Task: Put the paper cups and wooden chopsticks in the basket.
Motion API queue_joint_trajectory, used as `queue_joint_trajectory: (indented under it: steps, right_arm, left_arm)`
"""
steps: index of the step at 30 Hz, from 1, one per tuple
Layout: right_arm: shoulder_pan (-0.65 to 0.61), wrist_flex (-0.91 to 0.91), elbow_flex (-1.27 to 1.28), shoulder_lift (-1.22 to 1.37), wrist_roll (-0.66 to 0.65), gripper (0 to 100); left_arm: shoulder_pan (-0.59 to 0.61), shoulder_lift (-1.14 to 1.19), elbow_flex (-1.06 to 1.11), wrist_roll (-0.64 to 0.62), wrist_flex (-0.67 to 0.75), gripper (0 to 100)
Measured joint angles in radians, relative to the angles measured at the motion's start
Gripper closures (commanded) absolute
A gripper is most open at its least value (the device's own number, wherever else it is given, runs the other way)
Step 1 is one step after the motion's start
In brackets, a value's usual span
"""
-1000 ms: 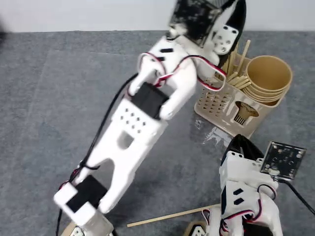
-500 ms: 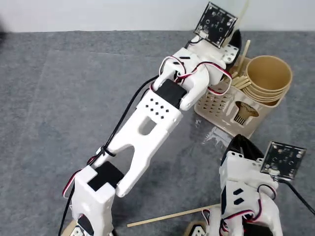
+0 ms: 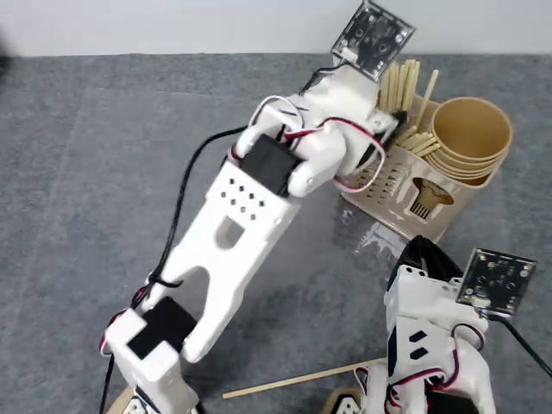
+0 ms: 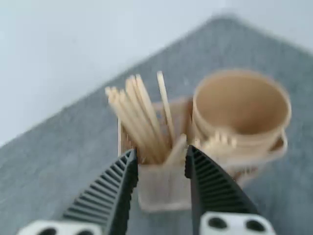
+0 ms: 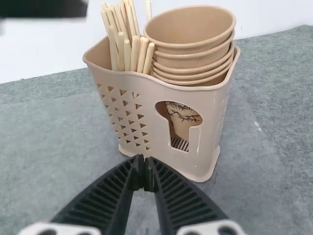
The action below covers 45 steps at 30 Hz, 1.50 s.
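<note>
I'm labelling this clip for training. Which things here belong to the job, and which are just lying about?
Part of the job:
- basket
- stacked paper cups, in the basket
- chopsticks, standing in the basket
- loose chopstick, lying on the mat apart from the basket

Not part of it:
- grey mat
- whitish patch on the mat beside the basket

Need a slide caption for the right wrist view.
Right hand, shut and empty, faces the basket holding stacked paper cups and wooden chopsticks.
</note>
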State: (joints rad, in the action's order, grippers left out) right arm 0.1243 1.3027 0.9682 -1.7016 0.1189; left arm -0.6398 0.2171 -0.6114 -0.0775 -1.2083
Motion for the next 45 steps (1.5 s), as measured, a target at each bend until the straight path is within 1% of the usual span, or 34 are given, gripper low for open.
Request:
queue_joint_trajectory:
  steps: [2,8,13,16,19,21,23,25,28,31,34,37,41,45]
  right_arm:
    - [0.017,-0.012,0.0,0.0,0.0,99.0]
    - [0.138,-0.075,0.0,0.0,0.0,99.0]
    - [0.161,-0.08,0.0,0.0,0.0,99.0]
    - [0.161,-0.08,0.0,0.0,0.0,99.0]
    - [0.161,-0.08,0.0,0.0,0.0,99.0]
    - [0.161,-0.08,0.0,0.0,0.003,99.0]
    - [0.161,-0.08,-0.003,0.0,0.043,99.0]
    - [0.16,-0.08,-0.025,0.0,0.097,99.0]
    - [0.157,-0.031,-0.078,-0.002,0.152,99.0]
    - [0.083,0.031,-0.121,-0.002,0.166,99.0]
    - [0.02,0.057,-0.127,-0.002,0.166,99.0]
    - [0.017,0.06,-0.127,-0.002,0.166,99.0]
    - [0.012,0.06,-0.127,-0.002,0.167,99.0]
    - [0.011,0.06,-0.129,-0.002,0.167,99.0]
  left_arm:
    - [0.0,-0.015,0.0,0.031,-0.092,84]
    - [0.0,-0.029,-0.002,0.075,-0.328,84]
    - [0.0,-0.029,-0.002,0.084,-0.488,85]
    - [-0.011,-0.034,0.02,0.084,-0.52,88]
    - [-0.048,-0.08,0.149,0.084,-0.523,89]
    - [-0.086,-0.129,0.276,0.084,-0.502,89]
    - [-0.124,-0.196,0.42,0.081,-0.446,89]
    - [-0.143,-0.284,0.577,0.068,-0.362,89]
    - [-0.158,-0.431,0.818,0.06,-0.21,89]
    - [-0.198,-0.562,1.048,0.055,-0.071,84]
    - [-0.239,-0.646,1.223,0.055,0.029,79]
    - [-0.282,-0.669,1.321,0.055,0.075,79]
    - [-0.327,-0.671,1.382,0.052,0.084,79]
    - [-0.396,-0.646,1.444,0.052,0.103,79]
